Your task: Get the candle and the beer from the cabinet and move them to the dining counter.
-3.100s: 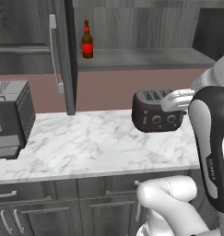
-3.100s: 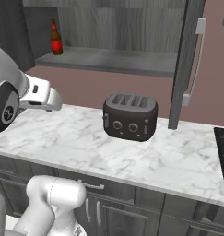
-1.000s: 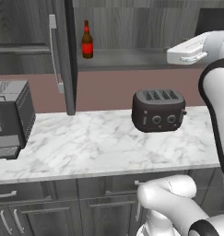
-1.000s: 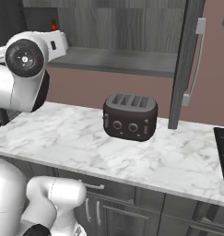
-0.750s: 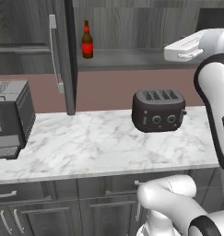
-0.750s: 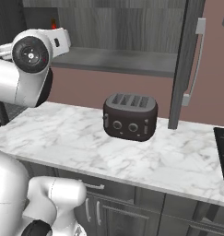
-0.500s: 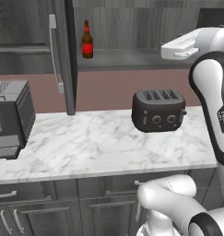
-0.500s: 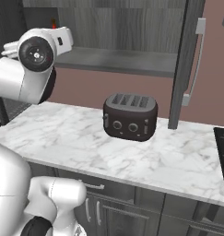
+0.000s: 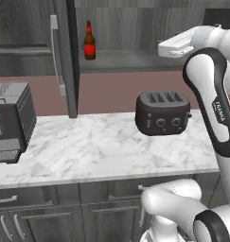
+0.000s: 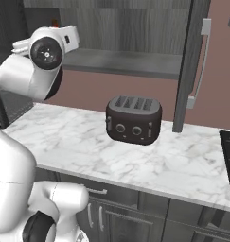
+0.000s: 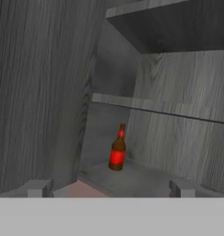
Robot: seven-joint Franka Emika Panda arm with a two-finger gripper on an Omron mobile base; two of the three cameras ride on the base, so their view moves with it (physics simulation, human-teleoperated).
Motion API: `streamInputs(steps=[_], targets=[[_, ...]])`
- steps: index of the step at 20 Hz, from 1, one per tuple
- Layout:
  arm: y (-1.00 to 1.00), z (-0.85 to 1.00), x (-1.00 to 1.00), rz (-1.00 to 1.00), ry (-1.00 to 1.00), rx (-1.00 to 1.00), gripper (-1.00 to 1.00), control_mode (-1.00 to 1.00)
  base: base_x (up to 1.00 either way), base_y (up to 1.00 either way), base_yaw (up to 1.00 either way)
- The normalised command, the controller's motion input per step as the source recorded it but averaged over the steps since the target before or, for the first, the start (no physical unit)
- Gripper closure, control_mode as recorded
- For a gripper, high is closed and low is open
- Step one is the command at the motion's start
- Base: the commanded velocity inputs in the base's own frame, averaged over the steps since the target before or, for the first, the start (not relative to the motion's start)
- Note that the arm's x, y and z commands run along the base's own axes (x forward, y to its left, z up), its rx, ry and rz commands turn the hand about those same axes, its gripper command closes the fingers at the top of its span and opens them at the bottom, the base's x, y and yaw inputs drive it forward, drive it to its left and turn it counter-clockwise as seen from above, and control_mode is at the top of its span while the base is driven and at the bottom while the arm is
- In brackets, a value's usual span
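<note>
Peering along our wide-open gripper (image 11: 109, 188), which held nothing, we saw the slim dark brown beer bottle with a red label (image 11: 117, 149) standing upright on the lower shelf of the dark grey wood-grain cabinet (image 11: 145, 177), well ahead of our fingertips (image 11: 38, 188).

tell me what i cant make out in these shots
- Candle: no view lets me find it on the cabinet shelf; the arm may hide it.
- Beer: right base view, nearly all behind the arm.
- Beer label text: too small in the hand view.
- Dark appliance: left base view, cut by the left edge.
</note>
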Motion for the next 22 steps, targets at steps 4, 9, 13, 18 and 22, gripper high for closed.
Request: streamInputs(steps=[4,9,13,18,22], targets=[[0.00,0.00,0.29,0.00,-0.05,0.01,-1.00,-1.00,0.00,0.00,0.00],[0.00,0.00,0.23,0.00,-0.01,0.03,-1.00,-1.00,0.00,0.00,0.00],[0.04,0.00,0.26,0.00,0.00,0.01,-1.00,-1.00,0.00,0.00,0.00],[0.00,0.00,0.27,0.00,-0.01,0.02,-1.00,-1.00,0.00,0.00,0.00],[0.00,0.10,0.25,0.00,0.00,0.02,-1.00,-1.00,0.00,0.00,0.00]])
